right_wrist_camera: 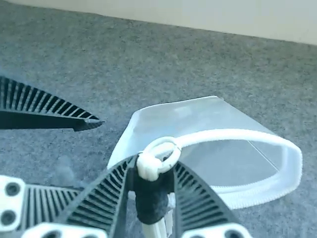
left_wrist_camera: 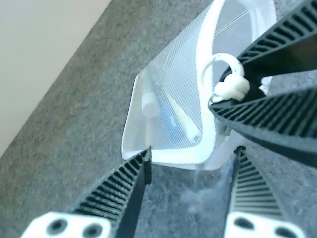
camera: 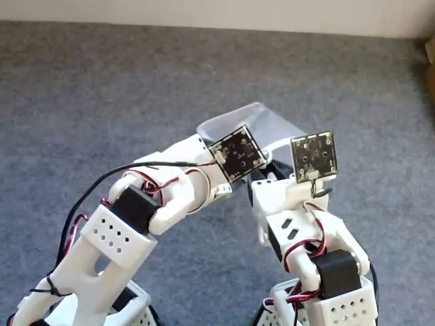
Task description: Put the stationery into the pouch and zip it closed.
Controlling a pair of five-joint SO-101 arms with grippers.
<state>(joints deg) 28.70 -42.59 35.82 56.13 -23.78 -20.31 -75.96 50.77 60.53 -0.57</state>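
Soft, even daylight fills the scene, bright and without hard edges. Shadows on the grey carpet are faint and diffuse, gathering just beneath the translucent pouch. Glare bleaches the pouch's rim, and the zipper pull glows almost pure white.

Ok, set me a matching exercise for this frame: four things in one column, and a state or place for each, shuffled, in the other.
Things:
1. left gripper
2. right gripper
3. pouch
4. stationery

States or places:
A. seen through the translucent wall, inside the pouch
B. shut on the zipper pull
C. open, close to one end of the pouch
D. mouth gaping, not yet zipped

Pairs: 1-C, 2-B, 3-D, 4-A.
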